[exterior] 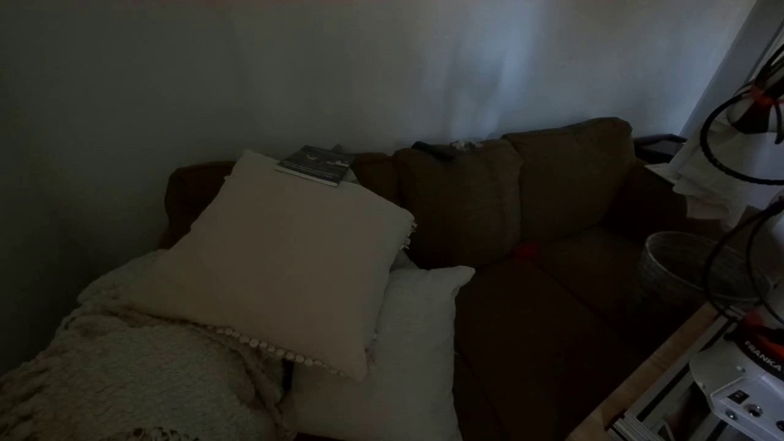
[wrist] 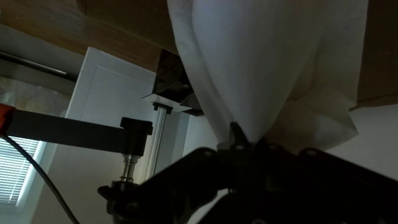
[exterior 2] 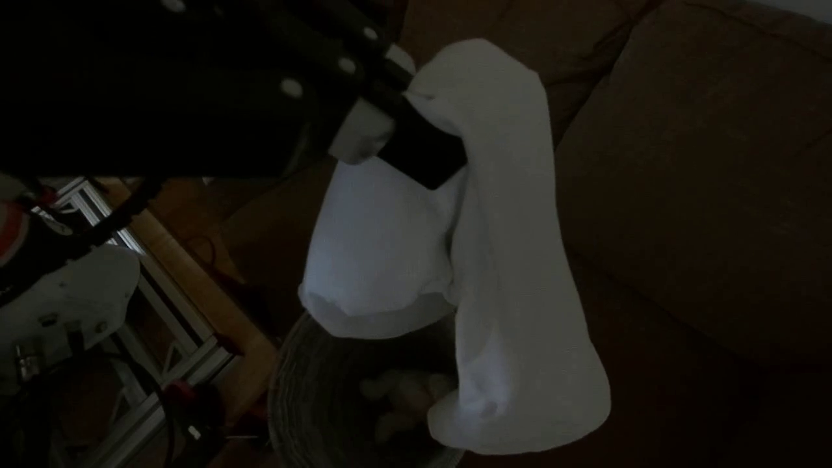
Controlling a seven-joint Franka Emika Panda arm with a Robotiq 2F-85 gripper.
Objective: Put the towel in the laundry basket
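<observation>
The gripper (wrist: 249,140) pinches the towel (exterior 2: 513,214) between its jaws, both ends hanging apparently above the basket (exterior 2: 296,390) (one perhaps wide of it), presumably so letting go drops it in.

In both exterior views, a metal frame (exterior 2: 207,359) rests on the wooden worktop (exterior: 653,367), near its edge.

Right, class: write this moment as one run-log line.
gripper: shut on towel | towel: hanging | basket: pale item inside | release: not yet
</observation>
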